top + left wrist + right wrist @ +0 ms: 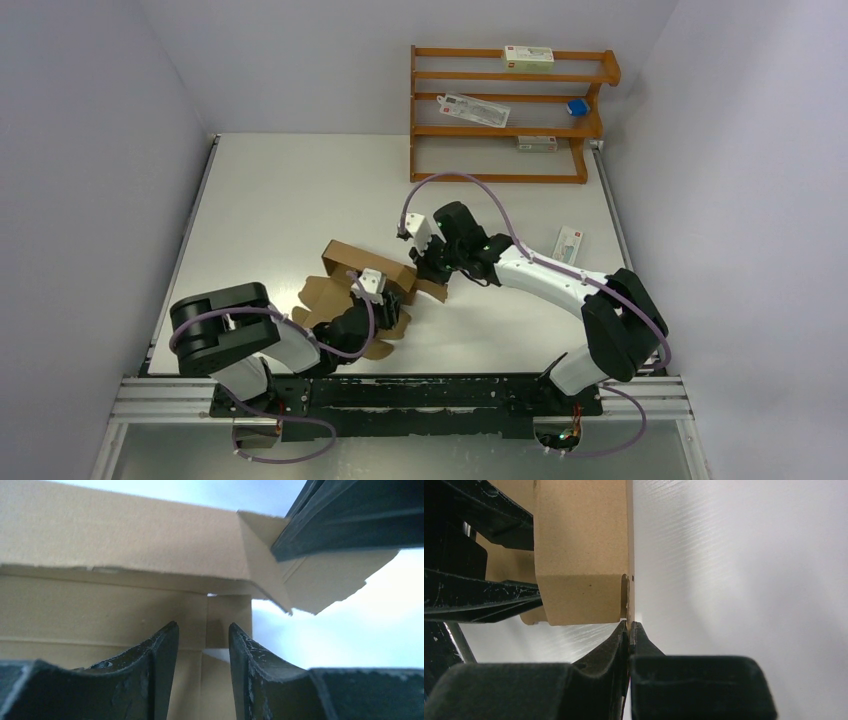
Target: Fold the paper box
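1. The paper box (345,268) lies near the middle of the table (260,200), between my two grippers. It is plain brown cardboard, partly raised: one long panel stands up, and notched flaps lie flat on the near side.
2. My right gripper (629,630) has its fingers pressed together on a thin flap at the box's right end. In the right wrist view the cardboard is seen edge-on and runs straight down into my fingertips.
3. In the left wrist view that flap juts out to the right, bent at an angle from the long panel. One dark finger of my right gripper lies across it.
4. My left gripper (202,645) sits at the near side of the box with its fingers (150,680) spread apart. The gap between them shows a cardboard panel beyond, and nothing is clamped there. I cannot tell whether the tips touch the box.
5. My two grippers are close together at the box's right end.
6. A wooden rack (510,115) stands at the far edge of the table. Its shelves hold small white cartons (528,55) and a blue object (576,106).
7. Another white carton (569,241) lies flat on the table to the right, well apart from the box.
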You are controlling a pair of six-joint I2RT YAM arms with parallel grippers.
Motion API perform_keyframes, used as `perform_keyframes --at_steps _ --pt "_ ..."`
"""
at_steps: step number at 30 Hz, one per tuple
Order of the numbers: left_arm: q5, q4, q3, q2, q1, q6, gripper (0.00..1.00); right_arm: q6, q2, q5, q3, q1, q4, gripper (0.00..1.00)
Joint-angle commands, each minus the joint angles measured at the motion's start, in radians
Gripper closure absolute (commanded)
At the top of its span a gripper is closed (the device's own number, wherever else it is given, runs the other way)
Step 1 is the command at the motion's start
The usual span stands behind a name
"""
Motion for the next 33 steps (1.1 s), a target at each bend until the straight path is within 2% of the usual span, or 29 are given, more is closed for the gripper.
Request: perform_keyframes --at_steps 1,10,15,25,33 --pt "-0.018 -0.054 -0.032 -0.006 0.004 -0.020 0.54 0.016 0.002 0.013 -0.006 0.007 0.035 1.00" --pt "-0.059 -0.120 -0.018 0.042 0.004 -0.065 0.56 0.012 0.000 0.021 -0.001 0.011 0.023 1.00" --pt "-0.002 -0.122 0.008 0.080 0.002 -0.084 0.59 0.103 -0.009 0.074 -0.017 0.029 0.057 1.00" --pt "0.080 -0.002 0.008 0.133 -0.025 -0.141 0.60 0.386 -0.073 0.244 -0.109 0.043 0.221 1.00" --pt "0.106 0.023 0.020 0.151 -0.035 -0.154 0.61 0.412 -0.069 0.309 -0.092 0.042 0.244 1.00"
